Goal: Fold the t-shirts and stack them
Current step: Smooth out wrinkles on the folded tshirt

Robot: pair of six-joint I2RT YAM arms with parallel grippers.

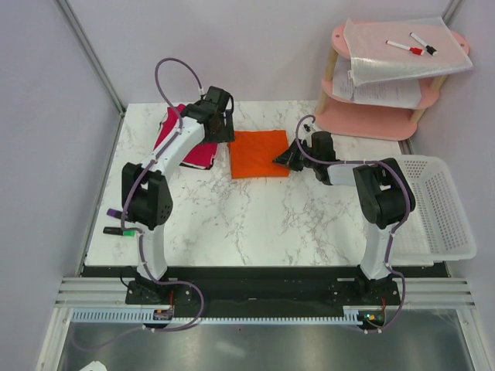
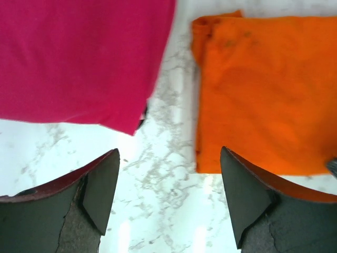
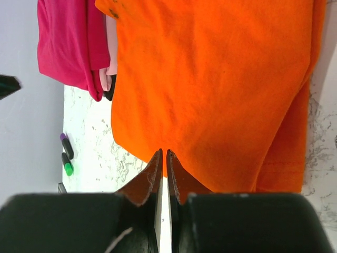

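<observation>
Robot lab (white partition walls (image 1: 271, 46))

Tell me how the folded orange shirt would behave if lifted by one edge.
Likely floppy: the orange t-shirt lies in flat, soft layers with creased edges, so a one-edge lift would probably unfold it. Probably light too, since the cloth looks thin.

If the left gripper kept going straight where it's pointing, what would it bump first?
The left gripper would probably hit the bare marble table, in the strip between the pink shirt and the orange shirt, though depth is hard to judge.
</observation>
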